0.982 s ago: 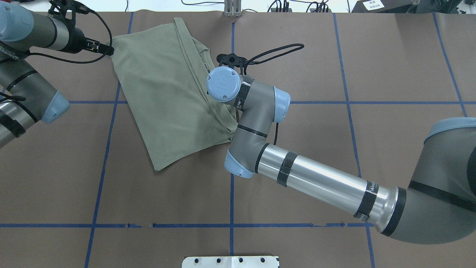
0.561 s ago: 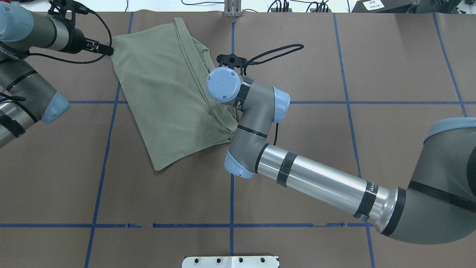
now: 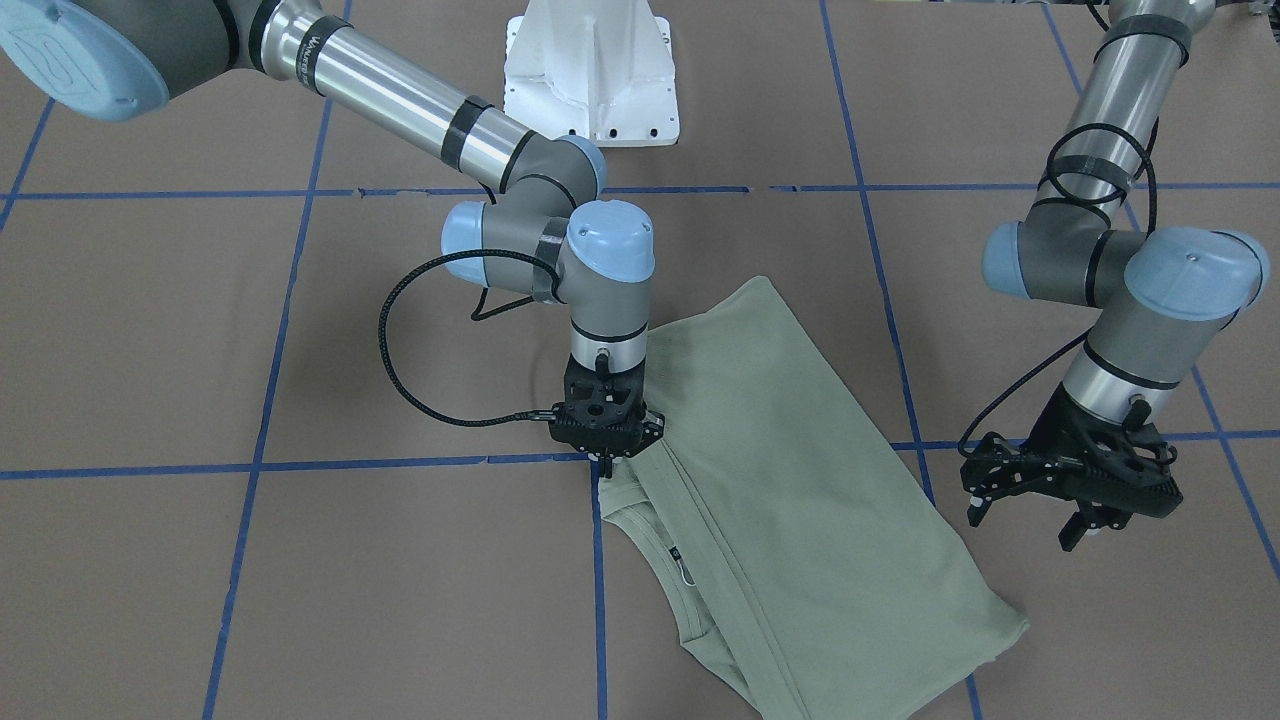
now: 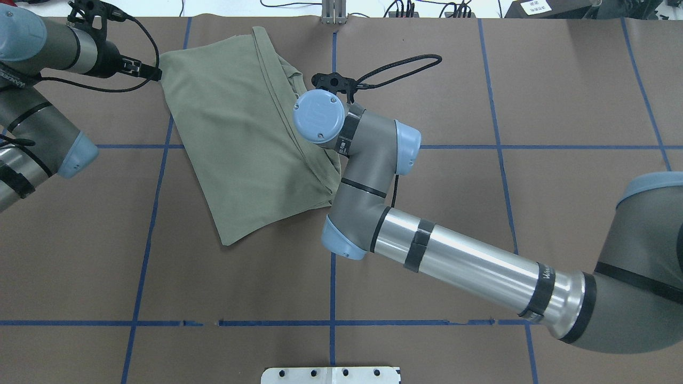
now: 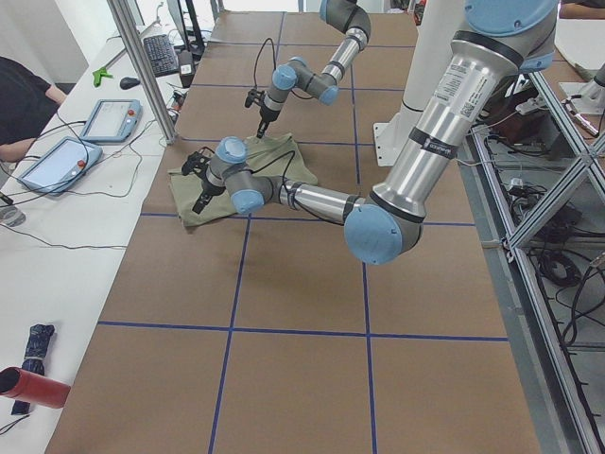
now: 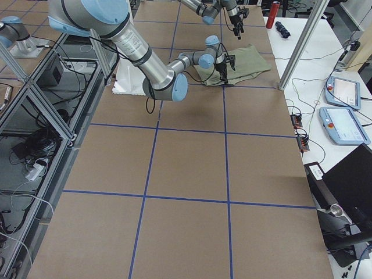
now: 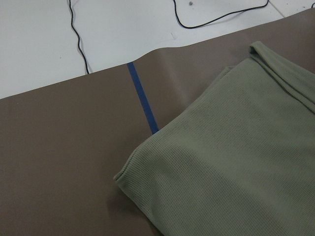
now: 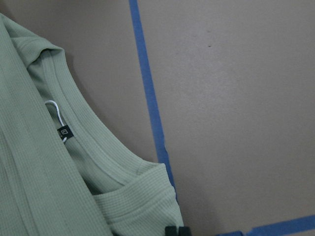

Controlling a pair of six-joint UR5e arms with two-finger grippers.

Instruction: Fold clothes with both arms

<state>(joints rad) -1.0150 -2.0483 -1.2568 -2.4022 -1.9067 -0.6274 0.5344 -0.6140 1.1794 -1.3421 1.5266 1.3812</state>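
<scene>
Shirt (image 3: 800,500), pale sage green, lies folded into a slanted oblong on the brown worktop (image 3: 300,580). Its collar-side edge touches the blue tape crossing (image 3: 597,463), and the rest spreads away from that crossing toward the robot's left. I see the round neck opening just past the crossing on the operators' side, with the small black label (image 8: 64,132) and its white string (image 8: 53,109) inside the collar. My right hand (image 3: 607,455) stands upright directly over the crossing, fingertips together and pinched on a raised fold of the shirt beside the collar; its wrist view shows the knit gathered up into the black tips. My left hand (image 3: 1022,525) hangs well out from the crossing on the robot's left, just off the shirt's outer corner, fingers spread with nothing between them. The white pedestal base (image 3: 590,75) sits on the robot's side of the crossing.
</scene>
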